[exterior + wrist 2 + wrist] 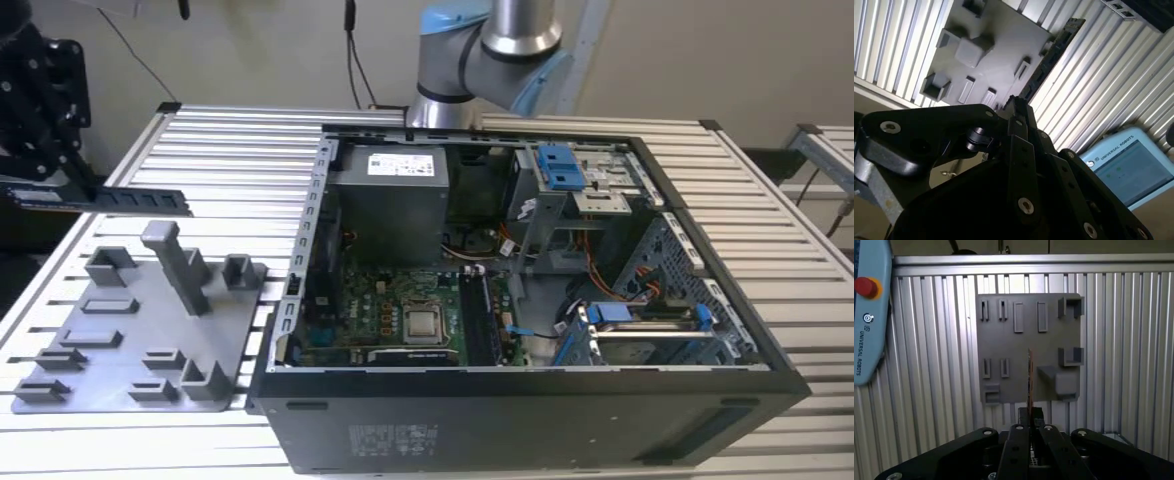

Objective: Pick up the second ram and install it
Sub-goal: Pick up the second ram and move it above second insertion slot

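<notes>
One ram (114, 198) is in the grip of the fingers (1018, 444), which are shut tight on it near its middle. In the exterior view the stick lies level in the air with its long side flat towards the camera, and a row of black chips shows on it. It hangs over the side of the desk (240, 140) at the exterior view's left, above the far part of the grey tray (94, 350), and it touches neither of them.

In the first wrist view the ram (1030, 372) is seen on its thin edge, as a narrow line that runs out from between the two fingers and crosses the middle of the tray (1004, 340) below. In the second wrist view it (1054, 47) reaches away from the fingers (1019, 145) at a slant, beside one edge of the tray (999, 45).

The tray lies flat near the desk's front corner at the exterior view's left, and an upright grey post (174, 265) stands on it. Just beside the tray, towards the exterior view's right, the open black case (534, 420) takes up most of the desk; the green board (387, 300) lies on its floor. The arm (514, 30) rises behind the case at the desk's far edge. A light blue pendant (869, 315) lies on the desk, well apart from the tray.
</notes>
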Action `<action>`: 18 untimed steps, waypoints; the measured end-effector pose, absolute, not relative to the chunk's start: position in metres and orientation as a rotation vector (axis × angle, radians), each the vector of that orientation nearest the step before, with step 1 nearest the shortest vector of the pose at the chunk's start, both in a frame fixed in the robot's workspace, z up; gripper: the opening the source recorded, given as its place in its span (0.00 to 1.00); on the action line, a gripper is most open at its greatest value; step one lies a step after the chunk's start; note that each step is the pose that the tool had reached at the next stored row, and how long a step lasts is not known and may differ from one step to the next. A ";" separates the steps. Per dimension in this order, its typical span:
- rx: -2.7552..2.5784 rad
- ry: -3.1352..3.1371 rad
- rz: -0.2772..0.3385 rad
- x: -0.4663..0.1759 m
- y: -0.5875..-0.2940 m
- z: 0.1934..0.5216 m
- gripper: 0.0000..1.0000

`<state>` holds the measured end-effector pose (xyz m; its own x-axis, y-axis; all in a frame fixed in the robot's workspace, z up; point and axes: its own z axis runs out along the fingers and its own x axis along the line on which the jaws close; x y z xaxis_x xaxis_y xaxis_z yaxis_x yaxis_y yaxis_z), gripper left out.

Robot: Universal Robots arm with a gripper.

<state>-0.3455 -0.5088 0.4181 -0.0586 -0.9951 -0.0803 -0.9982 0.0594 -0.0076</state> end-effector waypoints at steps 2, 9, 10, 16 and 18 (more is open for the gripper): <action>-2.111 2.240 0.077 -0.338 -0.509 0.418 0.14; -2.112 2.241 0.080 -0.313 -0.509 0.418 0.14; -2.112 2.241 0.080 -0.309 -0.509 0.418 0.14; -2.113 2.242 0.083 -0.287 -0.509 0.418 0.14; -2.114 2.243 0.084 -0.280 -0.509 0.418 0.14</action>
